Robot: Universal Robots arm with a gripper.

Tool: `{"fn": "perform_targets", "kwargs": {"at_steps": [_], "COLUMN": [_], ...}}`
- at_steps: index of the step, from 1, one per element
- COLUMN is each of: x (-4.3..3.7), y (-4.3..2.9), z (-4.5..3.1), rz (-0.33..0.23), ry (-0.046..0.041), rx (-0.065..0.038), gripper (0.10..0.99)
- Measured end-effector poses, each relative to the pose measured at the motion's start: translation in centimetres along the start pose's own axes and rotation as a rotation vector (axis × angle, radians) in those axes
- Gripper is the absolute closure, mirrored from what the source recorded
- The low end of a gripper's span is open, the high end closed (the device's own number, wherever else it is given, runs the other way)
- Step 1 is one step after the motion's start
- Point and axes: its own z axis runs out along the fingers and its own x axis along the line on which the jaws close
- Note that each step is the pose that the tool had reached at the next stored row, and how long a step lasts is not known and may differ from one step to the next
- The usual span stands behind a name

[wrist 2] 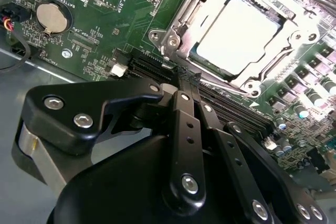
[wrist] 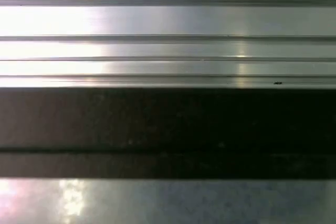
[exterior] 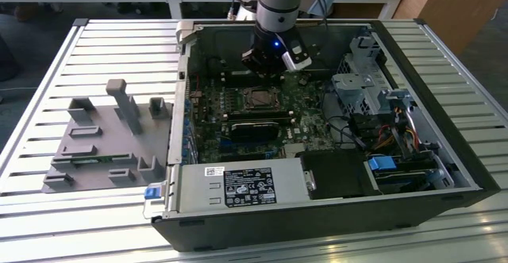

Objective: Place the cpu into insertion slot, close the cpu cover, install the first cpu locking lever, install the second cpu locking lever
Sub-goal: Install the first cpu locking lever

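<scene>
Hangs low inside the open computer case (exterior: 317,227), itself lying on the slatted tabletop (exterior: 119,43). In the second wrist view, shows the end effector (wrist 2: 186,80) with black fingers (wrist 2: 181,108) drawn together at the tips, pinching nothing. Poised over the green motherboard (wrist 2: 105,51), just above the long black memory slots (wrist 2: 152,69) and near the socket, apparently not touching it.

Finds the cpu (wrist 2: 239,35) seated flat in the insertion slot (exterior: 245,99), dull silver top showing through the window of the cpu cover (wrist 2: 186,17). Reads the cover as lowered over the chip's edges, not standing open. Cannot tell whether latched.

As a judgement on handling the chip: light, thin and rigid, but fragile on the underside and at the socket contacts, so no pressing, sliding or tilting. Smooth metal top, likely slippery. Best taken squarely by two opposite edges, never by a corner. Cover probably springy sheet metal, stiff about its hinge, and best pushed on the bare frame away from the window.

Elsewhere: a round coin cell (wrist 2: 52,17) on the board, a labelled silver box (exterior: 238,185) beside the board, a grey fixture (exterior: 103,138) on the exterior view's left.
</scene>
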Motion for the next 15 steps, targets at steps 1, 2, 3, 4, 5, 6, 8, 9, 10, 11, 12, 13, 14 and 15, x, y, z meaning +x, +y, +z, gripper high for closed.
{"fn": "perform_targets", "kwargs": {"at_steps": [1,2,3,4,5,6,8,9,10,11,12,13,14,15], "x": [-0.02,-0.04,-0.05,-0.05,-0.05,-0.06,-0.06,-0.07,-0.06,-0.06,-0.06,-0.06,-0.06,-0.06], "y": [-0.01,0.0,0.0,0.0,0.0,0.0,0.01,0.01,0.01,0.01,0.01,0.01,0.02,0.03], "z": [0.1,0.15,0.19,0.22,0.25,0.26,0.31,0.34,0.36,0.39,0.41,0.44,0.46,0.48], "rz": [0.0,0.0,0.0,0.0,0.0,0.0,0.0,0.0,0.0,0.0,0.0,0.0,0.0,0.0], "ry": [0.0,0.0001,0.0001,0.0001,0.0002,0.0003,0.0002,0.0001,0.0001,0.0001,0.0001,0.0,0.0,0.0], "rx": [0.0,0.0,0.001,0.001,0.001,0.002,0.005,0.007,0.01,0.014,0.018,0.021,0.024,0.027], "gripper": [0.98,0.98,0.98,0.98,0.98,0.98,0.98,0.98,0.98,0.98,0.98,0.98,0.98,0.98]}}
